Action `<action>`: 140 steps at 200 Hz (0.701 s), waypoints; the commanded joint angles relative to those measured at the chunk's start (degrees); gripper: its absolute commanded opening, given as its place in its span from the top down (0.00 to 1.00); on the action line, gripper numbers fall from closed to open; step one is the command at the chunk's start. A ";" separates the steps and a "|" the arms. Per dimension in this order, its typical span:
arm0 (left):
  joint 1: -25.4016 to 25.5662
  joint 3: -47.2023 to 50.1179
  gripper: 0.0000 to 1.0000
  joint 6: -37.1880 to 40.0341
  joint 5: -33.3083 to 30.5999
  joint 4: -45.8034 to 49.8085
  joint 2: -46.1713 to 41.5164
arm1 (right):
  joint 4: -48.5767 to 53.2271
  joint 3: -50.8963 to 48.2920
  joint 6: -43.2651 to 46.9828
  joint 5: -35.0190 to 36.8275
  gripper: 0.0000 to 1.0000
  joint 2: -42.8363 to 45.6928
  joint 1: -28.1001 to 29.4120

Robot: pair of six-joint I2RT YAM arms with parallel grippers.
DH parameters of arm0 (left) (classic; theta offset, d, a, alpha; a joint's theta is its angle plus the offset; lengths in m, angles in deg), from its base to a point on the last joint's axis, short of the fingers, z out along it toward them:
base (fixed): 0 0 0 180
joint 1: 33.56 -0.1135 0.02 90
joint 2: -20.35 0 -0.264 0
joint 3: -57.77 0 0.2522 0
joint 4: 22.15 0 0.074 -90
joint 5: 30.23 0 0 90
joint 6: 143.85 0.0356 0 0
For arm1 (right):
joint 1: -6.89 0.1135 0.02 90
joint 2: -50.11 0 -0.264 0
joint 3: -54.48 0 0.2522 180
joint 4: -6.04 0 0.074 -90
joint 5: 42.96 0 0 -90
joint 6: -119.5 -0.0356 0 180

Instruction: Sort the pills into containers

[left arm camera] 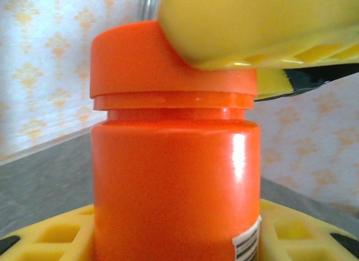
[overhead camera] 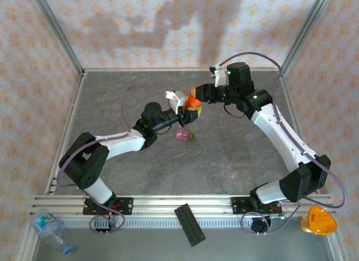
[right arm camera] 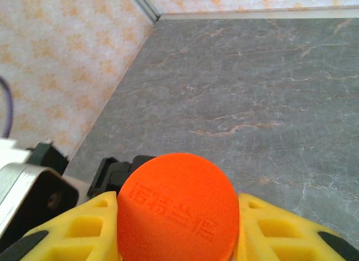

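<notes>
The little pink and green containers [overhead camera: 185,136] sit together in the middle of the grey table [overhead camera: 112,98], near the two claws. Past them, the left claw [overhead camera: 190,109] grips the orange pill bottle [left arm camera: 174,182] by its body, with a finger on each side. The right claw [right arm camera: 176,233] is squeezed tight on the bottle's cap [right arm camera: 176,207].

The bottle [left arm camera: 174,177] is cut off below, the containers [overhead camera: 183,136] too small to read.
</notes>
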State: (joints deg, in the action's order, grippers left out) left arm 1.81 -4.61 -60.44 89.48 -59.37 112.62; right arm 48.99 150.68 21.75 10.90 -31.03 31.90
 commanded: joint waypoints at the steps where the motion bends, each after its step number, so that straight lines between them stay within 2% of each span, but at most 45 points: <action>1: 3.23 -1.19 1.00 9.70 -6.99 -6.68 -5.05 | -1.72 -2.80 -6.83 5.63 0.69 -1.58 2.97; 54: 7.84 0.62 1.00 14.40 -17.60 -13.52 -3.69 | -9.25 -6.34 -14.16 9.21 0.69 -3.31 6.43; 88: 9.48 0.72 1.00 16.16 -20.62 -14.80 -2.24 | -8.97 -5.27 -15.80 11.04 0.69 -4.40 6.76; 140: 9.45 1.63 1.00 14.26 -22.91 -16.13 -1.00 | -5.45 -1.31 -14.69 13.46 0.66 -4.60 6.63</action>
State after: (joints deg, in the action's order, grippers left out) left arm 7.83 -1.47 -48.79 62.01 -59.78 112.64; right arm 40.86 147.03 8.05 22.87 -33.33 37.28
